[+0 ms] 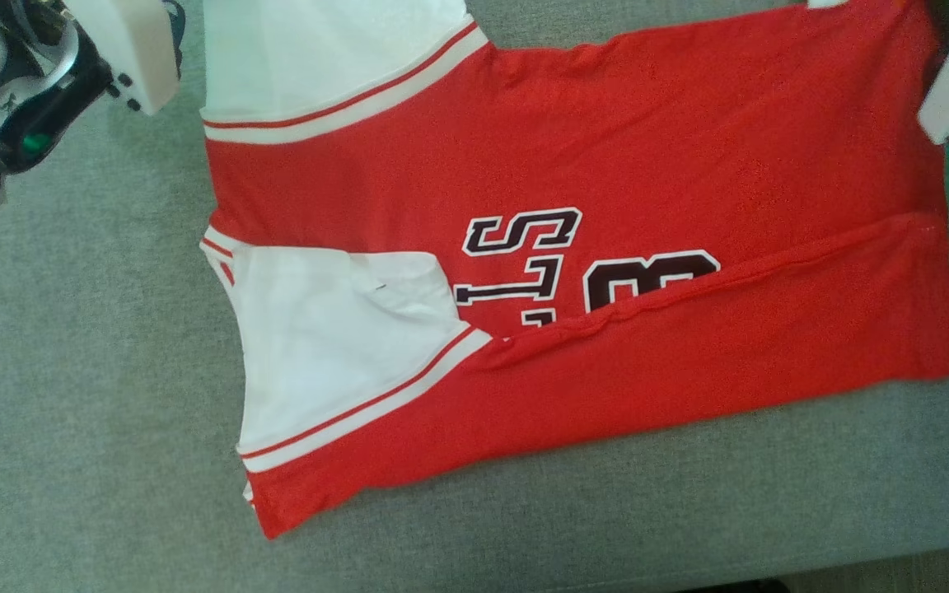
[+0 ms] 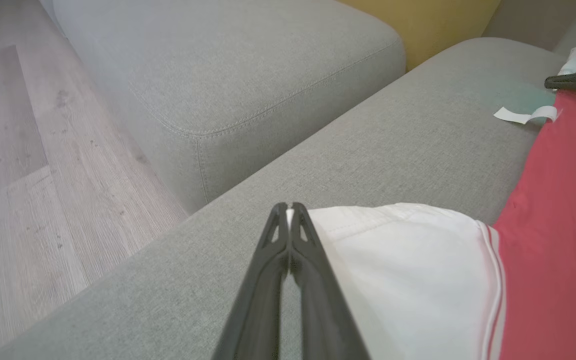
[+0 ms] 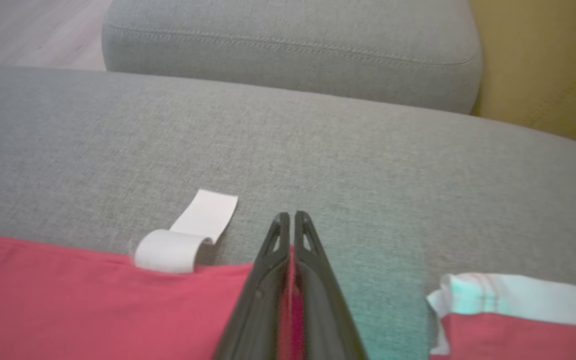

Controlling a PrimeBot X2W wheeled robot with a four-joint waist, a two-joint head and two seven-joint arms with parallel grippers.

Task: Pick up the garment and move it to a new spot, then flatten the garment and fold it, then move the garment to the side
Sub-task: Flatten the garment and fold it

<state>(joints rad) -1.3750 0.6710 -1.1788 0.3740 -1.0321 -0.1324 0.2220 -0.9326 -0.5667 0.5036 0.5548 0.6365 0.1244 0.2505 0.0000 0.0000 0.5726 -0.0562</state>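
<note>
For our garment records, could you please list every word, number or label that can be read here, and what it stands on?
"S": dark, white-edged letter lying sideways on the red shirt.
"T": the second letter beside it; the next one is hidden under the folded flap.
Probably "8": large digit, half covered by the flap, so not certain.
White tag at the shirt's edge: no print legible.

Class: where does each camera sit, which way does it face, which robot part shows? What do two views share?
Head view: from the head, down onto shirt and sofa; left forearm shows.
Left wrist view: along the left gripper, shut on the white sleeve, toward the floor.
Right wrist view: along the right gripper, shut on red hem, toward cushions.
Shared: both wrist views show the white label.
</note>
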